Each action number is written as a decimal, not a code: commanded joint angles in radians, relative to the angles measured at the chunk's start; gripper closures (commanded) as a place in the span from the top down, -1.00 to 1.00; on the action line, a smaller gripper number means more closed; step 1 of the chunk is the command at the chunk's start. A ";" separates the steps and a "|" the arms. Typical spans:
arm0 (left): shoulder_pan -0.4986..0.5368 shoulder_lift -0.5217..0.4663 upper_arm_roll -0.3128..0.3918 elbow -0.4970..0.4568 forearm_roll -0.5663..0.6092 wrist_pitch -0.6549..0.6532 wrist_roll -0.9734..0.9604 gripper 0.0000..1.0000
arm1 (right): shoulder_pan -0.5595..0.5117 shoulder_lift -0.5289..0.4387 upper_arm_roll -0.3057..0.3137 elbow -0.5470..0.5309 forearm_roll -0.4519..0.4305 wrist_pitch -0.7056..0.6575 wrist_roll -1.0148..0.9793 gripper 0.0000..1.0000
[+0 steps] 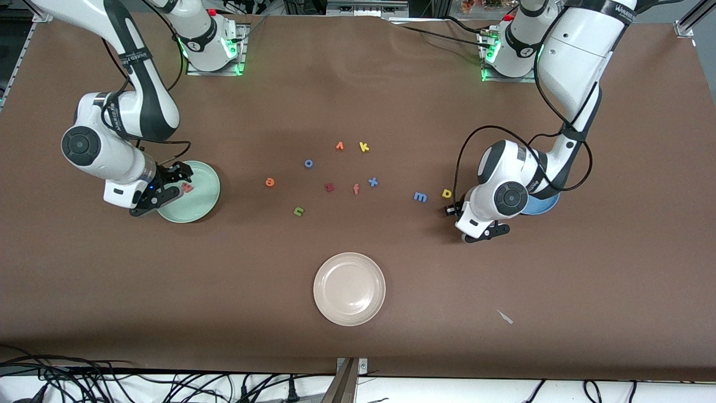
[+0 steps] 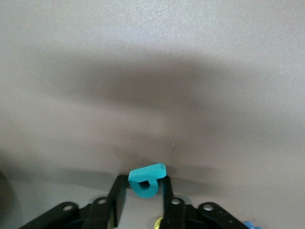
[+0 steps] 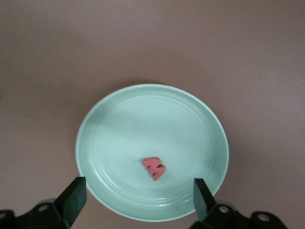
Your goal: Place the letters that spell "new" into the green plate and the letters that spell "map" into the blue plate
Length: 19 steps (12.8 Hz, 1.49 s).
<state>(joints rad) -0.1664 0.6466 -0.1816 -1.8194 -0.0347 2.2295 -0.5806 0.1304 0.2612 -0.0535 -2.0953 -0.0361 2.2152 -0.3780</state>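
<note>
The white plate (image 1: 349,289) sits nearest the camera. Over the green plate (image 1: 202,202), the right gripper (image 1: 182,184) gapes empty; the "w" (image 3: 153,167) lies inside. The left gripper (image 2: 143,198) pinches the teal "a" (image 2: 147,180) beside the blue plate (image 1: 542,205), awaiting a lift over that rim. "m" (image 1: 420,197), "p" (image 1: 447,193), "n" (image 1: 299,211), "e" (image 1: 270,182) remain on the table.

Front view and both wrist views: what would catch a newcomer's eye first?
The right gripper hangs open over the round pale mint-green plate at the right arm's end of the table, with the small red-pink foam "w" lying in it. The left gripper is shut on the small teal foam "a" over bare table beside the round medium-blue plate. More foam letters lie scattered mid-table, with a round cream-white plate nearer the front camera.
</note>
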 commanded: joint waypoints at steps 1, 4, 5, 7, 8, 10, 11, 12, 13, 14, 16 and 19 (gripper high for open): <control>-0.001 0.022 0.010 0.011 0.036 -0.002 0.004 -0.66 | 0.092 0.006 0.000 0.021 -0.002 -0.039 0.175 0.99; -0.001 0.022 0.010 0.011 0.036 -0.004 0.005 -0.82 | 0.167 0.067 0.000 0.023 0.007 0.050 0.387 0.99; -0.001 0.022 0.010 0.011 0.036 -0.004 0.005 -0.82 | 0.184 0.084 0.000 0.023 0.009 0.078 0.449 0.99; -0.001 0.021 0.010 0.012 0.036 -0.004 0.005 -0.82 | 0.231 0.107 0.001 0.012 0.009 0.110 0.607 0.98; 0.001 0.015 0.010 0.012 0.036 -0.004 0.005 -0.82 | 0.256 0.107 0.001 0.005 0.010 0.118 0.698 0.95; 0.010 0.010 0.010 0.031 0.038 -0.010 0.005 -0.81 | 0.265 0.107 0.029 -0.009 0.010 0.127 0.845 0.89; 0.013 0.002 0.010 0.038 0.036 -0.023 0.017 -0.82 | 0.265 0.107 0.053 -0.037 0.010 0.165 0.908 0.85; 0.016 -0.011 0.010 0.048 0.038 -0.055 0.033 -0.81 | 0.265 0.108 0.075 -0.076 0.010 0.237 1.010 0.78; 0.031 -0.025 0.008 0.064 0.036 -0.103 0.056 -0.81 | 0.265 0.113 0.093 -0.101 0.010 0.286 1.086 0.74; 0.042 -0.039 0.007 0.078 0.036 -0.166 0.088 -0.82 | 0.267 0.115 0.103 -0.115 0.010 0.305 1.119 0.65; 0.071 -0.083 0.007 0.088 0.036 -0.311 0.198 -0.81 | 0.267 0.121 0.106 -0.129 0.010 0.325 1.169 0.53; 0.146 -0.152 0.007 0.071 0.038 -0.493 0.387 -0.81 | 0.293 0.157 0.107 -0.129 0.010 0.392 1.226 0.35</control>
<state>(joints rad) -0.0648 0.5541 -0.1690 -1.7175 -0.0202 1.8161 -0.3032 0.4060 0.3959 0.0542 -2.2197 -0.0323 2.5613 0.8125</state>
